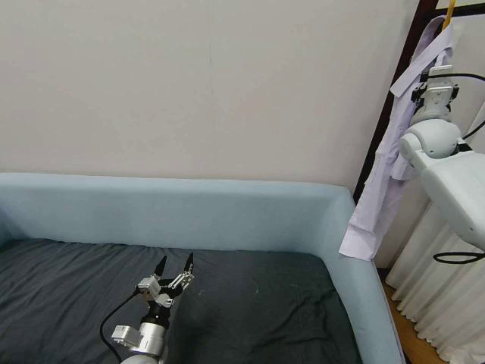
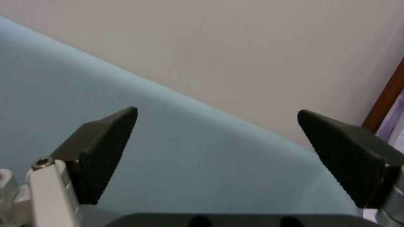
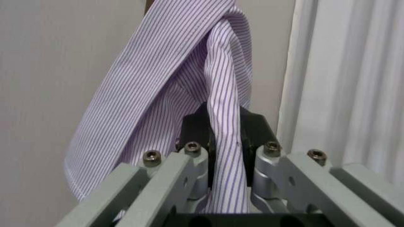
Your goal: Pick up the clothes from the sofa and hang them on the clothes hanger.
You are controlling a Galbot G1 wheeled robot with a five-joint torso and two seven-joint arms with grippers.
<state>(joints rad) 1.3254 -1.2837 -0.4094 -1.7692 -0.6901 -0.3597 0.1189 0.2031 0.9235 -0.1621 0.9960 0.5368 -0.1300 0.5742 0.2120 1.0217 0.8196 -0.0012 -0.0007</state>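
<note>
A purple-striped white shirt [image 1: 379,182] hangs at the right from the top of a dark wooden clothes stand [image 1: 377,140], its hem reaching down beside the sofa's arm. My right gripper [image 1: 439,80] is raised high against the shirt. In the right wrist view its black fingers [image 3: 256,132] are shut on a fold of the shirt [image 3: 170,71]. My left gripper [image 1: 176,264] stands open low over the sofa's dark grey seat [image 1: 258,318], holding nothing. In the left wrist view that gripper [image 2: 218,137] faces the pale blue sofa back [image 2: 189,161].
The pale blue sofa back [image 1: 189,212] runs along a plain wall. White curtains [image 1: 432,288] hang to the right of the stand, behind my right arm. A yellow piece [image 1: 449,11] shows at the stand's top.
</note>
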